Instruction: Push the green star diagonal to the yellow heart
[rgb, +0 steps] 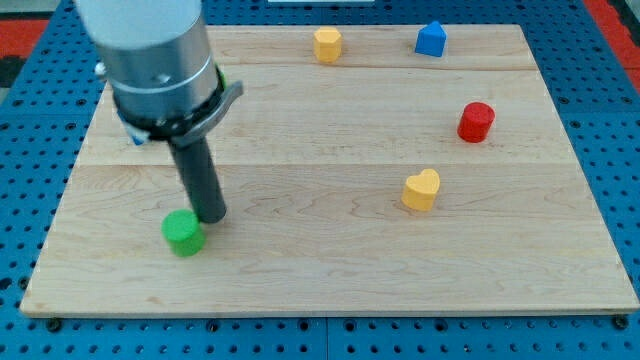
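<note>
No pincer on this rig, so nothing to say about open or closed, just my tip (213, 217) sitting right against the upper right of the green cylinder (183, 233), near the bench's (330, 290) bottom left. The yellow heart (421, 189) is well off to the right. The cylinder looks small, light and rigid, so it'll probably spin if I push off-centre. I'd shove from its left flank.

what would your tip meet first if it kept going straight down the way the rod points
The wooden board: my tip already rests on it, right beside the green block, which sits just to the view's lower left.
</note>
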